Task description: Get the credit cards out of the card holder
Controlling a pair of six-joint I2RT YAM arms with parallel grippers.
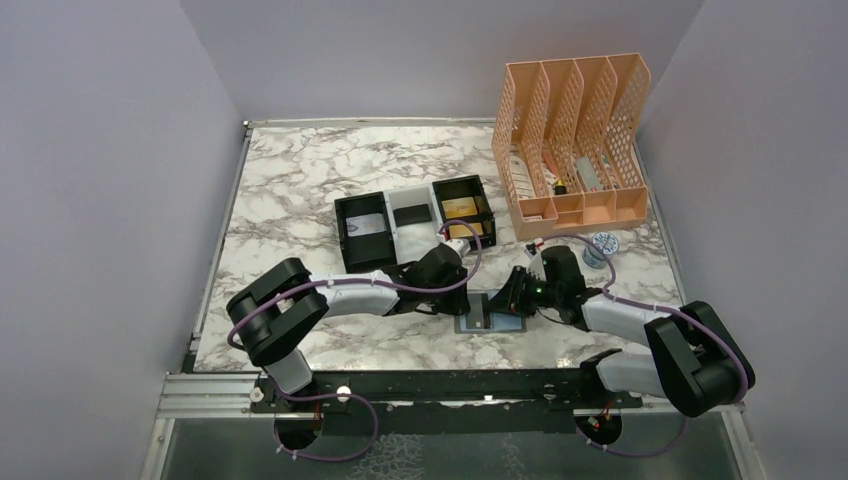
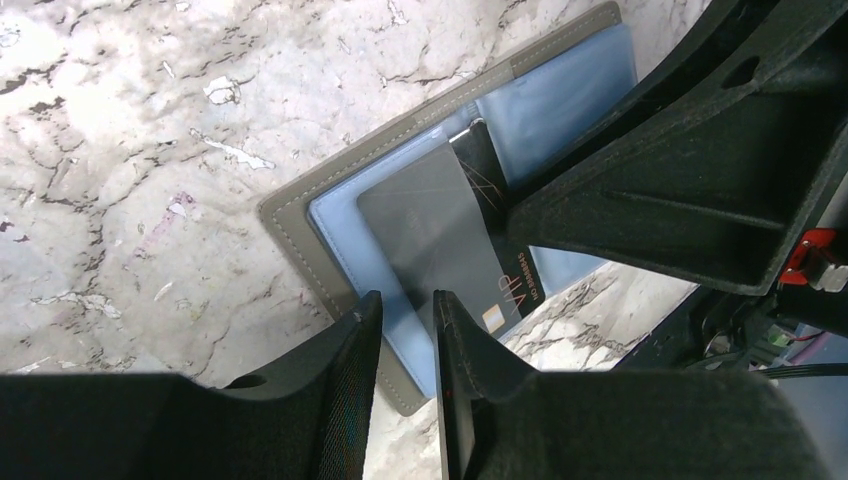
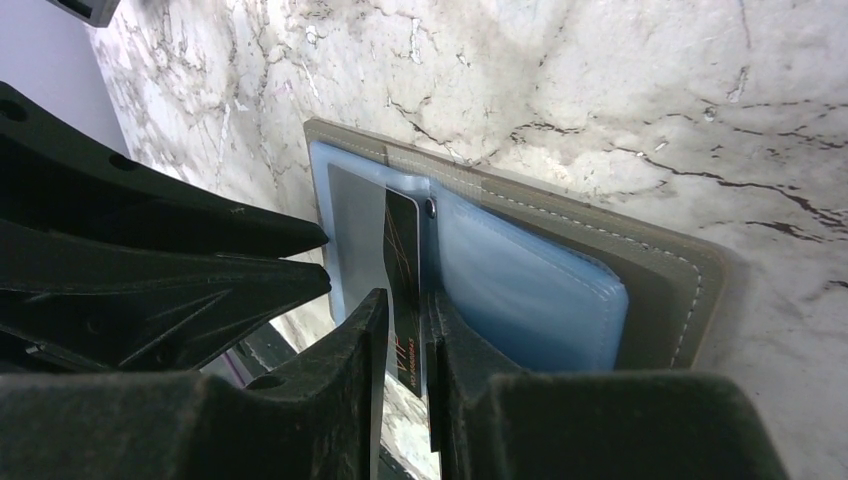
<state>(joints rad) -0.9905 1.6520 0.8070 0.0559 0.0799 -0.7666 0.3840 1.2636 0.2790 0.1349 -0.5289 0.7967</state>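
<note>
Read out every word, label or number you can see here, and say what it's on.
"VIP": on the black card sticking out of the holder.
Small print beside it: too small to read.
Gold card in the tray, and things in the rack: too small to read.

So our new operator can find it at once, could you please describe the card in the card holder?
On the marble table, just nearer than the black-and-white three-compartment tray, lies the open grey-taupe card holder. A card sits half tucked in its clear sleeve. It is black with VIP lettering at its exposed end, the only dark thing against the pale blue-grey panels.
</note>
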